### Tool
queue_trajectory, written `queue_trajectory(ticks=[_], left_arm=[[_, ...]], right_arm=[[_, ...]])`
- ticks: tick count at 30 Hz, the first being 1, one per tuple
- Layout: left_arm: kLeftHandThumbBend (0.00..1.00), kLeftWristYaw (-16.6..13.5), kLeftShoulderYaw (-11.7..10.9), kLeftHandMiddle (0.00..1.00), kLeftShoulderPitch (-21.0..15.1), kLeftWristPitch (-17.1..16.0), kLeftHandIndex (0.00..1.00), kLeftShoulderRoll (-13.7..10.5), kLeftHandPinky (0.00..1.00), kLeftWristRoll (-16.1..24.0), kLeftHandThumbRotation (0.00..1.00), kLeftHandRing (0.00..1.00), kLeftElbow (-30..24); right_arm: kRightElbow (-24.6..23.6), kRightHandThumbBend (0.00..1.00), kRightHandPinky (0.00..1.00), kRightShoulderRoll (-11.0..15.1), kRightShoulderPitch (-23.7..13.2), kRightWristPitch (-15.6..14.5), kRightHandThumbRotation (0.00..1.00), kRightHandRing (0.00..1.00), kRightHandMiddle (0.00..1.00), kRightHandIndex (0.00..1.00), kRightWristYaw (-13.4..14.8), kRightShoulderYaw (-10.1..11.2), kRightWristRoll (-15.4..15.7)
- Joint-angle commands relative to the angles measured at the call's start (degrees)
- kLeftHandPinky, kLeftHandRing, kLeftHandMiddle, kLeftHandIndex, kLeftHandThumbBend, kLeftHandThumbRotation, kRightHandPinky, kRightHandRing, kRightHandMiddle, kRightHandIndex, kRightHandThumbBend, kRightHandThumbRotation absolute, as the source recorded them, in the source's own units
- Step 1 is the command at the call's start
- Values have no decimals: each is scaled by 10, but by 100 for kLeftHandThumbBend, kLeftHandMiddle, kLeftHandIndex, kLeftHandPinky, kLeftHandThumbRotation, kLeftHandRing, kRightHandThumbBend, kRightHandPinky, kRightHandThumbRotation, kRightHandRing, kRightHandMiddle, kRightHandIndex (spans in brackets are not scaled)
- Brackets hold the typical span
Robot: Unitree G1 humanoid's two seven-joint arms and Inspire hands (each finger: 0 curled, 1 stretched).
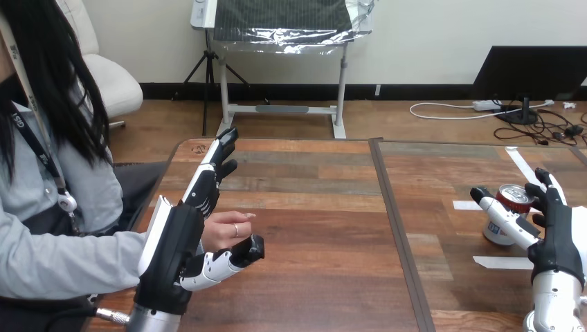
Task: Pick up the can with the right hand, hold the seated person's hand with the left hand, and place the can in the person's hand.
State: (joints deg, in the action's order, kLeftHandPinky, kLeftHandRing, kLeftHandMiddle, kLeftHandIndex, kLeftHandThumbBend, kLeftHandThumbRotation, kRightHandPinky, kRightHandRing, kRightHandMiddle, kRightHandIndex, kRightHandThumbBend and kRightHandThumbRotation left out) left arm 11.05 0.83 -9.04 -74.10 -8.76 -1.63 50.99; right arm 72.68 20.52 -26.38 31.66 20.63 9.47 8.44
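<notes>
Wooden counter (311,207), made of two panels that meet at a dark seam (394,221) running from 12 to 6 o'clock right of centre.

Left hand (180,242), at the counter's 8 o'clock corner. Its fingers (214,166) are straight and point toward 1 o'clock. The thumb (225,261) is bent across toward 3 o'clock. The hand is spread wide rather than closed.

Right hand (554,242), at the counter's 4 o'clock edge, rises from the bottom margin. Its thumb (498,213) crosses the near face of the can, and its fingers (547,188) curl at the can's 3 o'clock side, but the hand is open.

Person's hand (225,229), reaching in from 9 o'clock. It lies in the gap between the left hand's fingers and thumb, against the palm and just above the thumb. Whether the thumb presses on it cannot be told.

Can (513,199), upright, its base on the counter, at 10 o'clock of the right hand's palm. It stands well apart from the person's hand, across the seam.

White tape strips lie on the right panel: one (502,262) at the can's 6 o'clock, one (467,205) at its 9 o'clock, and one (520,164) at its 12 o'clock.
</notes>
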Motion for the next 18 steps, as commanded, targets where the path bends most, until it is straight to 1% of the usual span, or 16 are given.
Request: queue_trajectory(ticks=[1,3,6,9,12,15,18], left_arm=[[100,-6,-11,99,-18,-2,94,-5,92,8,72,97,-22],[100,-8,-13,99,-19,-2,94,-5,92,11,72,97,-22],[100,-3,-9,99,-21,-3,95,-3,92,2,72,97,-20],[100,-6,-11,99,-21,-1,95,-3,92,8,72,97,-20],[100,-7,-12,99,-24,-6,94,-2,91,10,72,97,-15],[100,-8,-12,99,-24,-3,94,0,91,10,73,97,-16],[100,-9,-12,99,-25,-3,94,0,91,12,73,97,-15]], right_arm=[[5,99,87,2,-29,3,49,88,87,93,-4,2,-6],[5,99,87,2,-29,3,49,88,87,93,-3,1,-6],[4,100,86,4,-29,3,50,87,86,92,5,-5,1],[3,99,85,3,-29,2,51,87,87,93,0,-4,-2],[1,98,85,2,-28,8,50,87,87,93,4,-5,0],[-2,98,85,2,-27,10,52,87,87,93,7,-8,2],[-2,99,85,1,-27,14,52,87,87,93,3,-5,-1]])
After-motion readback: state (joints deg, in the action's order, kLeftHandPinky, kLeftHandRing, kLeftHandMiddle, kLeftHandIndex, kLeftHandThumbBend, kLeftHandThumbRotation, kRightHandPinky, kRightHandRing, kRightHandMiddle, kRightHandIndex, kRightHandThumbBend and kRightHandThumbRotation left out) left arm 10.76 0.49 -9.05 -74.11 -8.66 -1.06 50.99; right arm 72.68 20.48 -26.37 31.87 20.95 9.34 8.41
